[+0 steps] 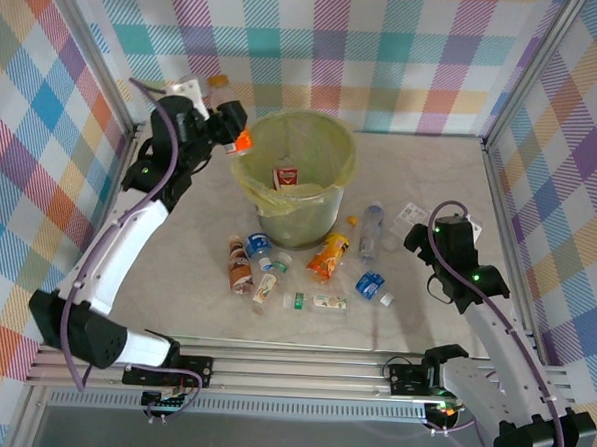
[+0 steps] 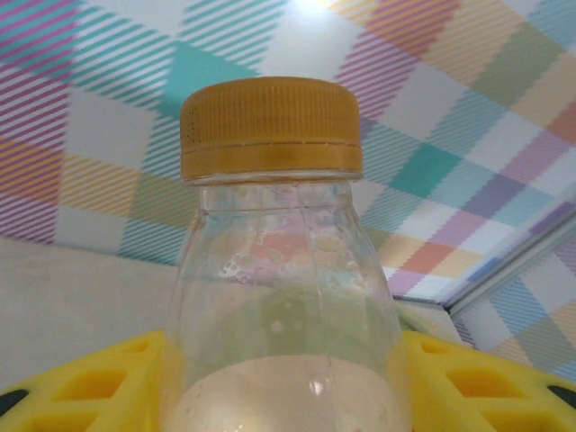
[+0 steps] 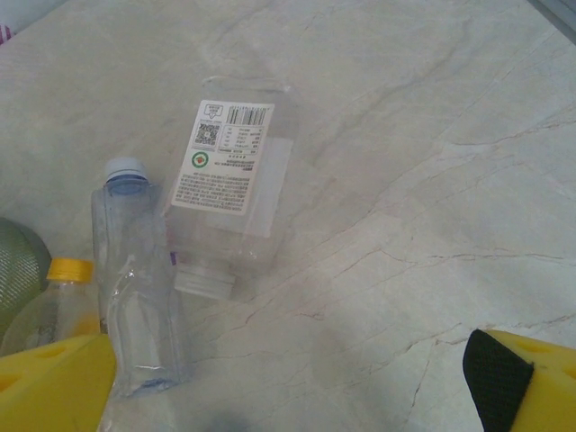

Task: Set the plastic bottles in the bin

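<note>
Bottle (image 2: 270,261) in L tool (image 2: 281,391), plaid walls (image 2: 468,117) behind, marble tabletop (image 3: 405,180).

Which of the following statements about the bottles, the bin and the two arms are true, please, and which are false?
1. The left jaws are shut on a clear bottle with a yellow-orange cap. True.
2. The bin is empty. False: a red-and-white labelled item lies inside.
3. The right jaws hold a bottle. False: they are open above the table, holding nothing.
4. An orange bottle lies on the table in front of the bin. True.
</note>
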`<action>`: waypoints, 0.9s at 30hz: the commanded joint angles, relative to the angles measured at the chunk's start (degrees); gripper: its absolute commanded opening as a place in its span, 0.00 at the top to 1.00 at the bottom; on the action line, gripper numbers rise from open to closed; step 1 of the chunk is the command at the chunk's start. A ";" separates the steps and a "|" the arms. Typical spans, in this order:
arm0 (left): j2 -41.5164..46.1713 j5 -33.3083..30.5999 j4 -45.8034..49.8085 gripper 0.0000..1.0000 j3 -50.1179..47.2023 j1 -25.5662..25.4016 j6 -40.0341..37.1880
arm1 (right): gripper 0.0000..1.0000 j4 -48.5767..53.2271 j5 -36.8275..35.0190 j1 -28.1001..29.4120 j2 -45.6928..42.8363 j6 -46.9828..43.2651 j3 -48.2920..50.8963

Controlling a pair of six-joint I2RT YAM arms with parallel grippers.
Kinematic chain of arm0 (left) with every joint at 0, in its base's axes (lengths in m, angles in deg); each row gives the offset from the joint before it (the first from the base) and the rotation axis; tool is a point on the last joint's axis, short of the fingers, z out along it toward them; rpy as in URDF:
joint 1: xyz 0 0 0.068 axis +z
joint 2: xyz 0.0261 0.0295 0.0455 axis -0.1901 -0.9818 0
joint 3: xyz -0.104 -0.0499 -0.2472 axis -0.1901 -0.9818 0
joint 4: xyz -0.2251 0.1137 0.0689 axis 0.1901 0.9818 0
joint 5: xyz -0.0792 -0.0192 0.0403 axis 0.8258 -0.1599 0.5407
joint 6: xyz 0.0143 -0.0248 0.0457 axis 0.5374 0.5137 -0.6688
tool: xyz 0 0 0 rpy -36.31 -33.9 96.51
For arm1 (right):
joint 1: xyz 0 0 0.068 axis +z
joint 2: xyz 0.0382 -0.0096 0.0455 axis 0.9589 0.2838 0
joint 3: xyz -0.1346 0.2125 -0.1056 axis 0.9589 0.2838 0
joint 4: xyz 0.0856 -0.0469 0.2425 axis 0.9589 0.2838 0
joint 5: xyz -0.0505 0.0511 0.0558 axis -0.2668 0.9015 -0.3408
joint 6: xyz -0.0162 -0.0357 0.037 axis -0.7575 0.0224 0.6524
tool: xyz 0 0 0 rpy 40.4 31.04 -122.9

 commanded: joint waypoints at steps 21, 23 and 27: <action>-25.43 6.99 16.83 0.57 22.96 -8.15 -16.19 | 0.00 -0.69 1.61 -0.31 3.32 0.42 -1.25; -26.62 7.42 18.05 0.57 23.42 -8.33 -16.99 | 0.00 -0.78 1.57 -0.29 3.42 0.34 -1.25; -28.31 8.05 20.58 0.55 24.45 -8.84 -18.30 | 0.00 -0.70 1.48 -0.31 3.63 0.24 -1.26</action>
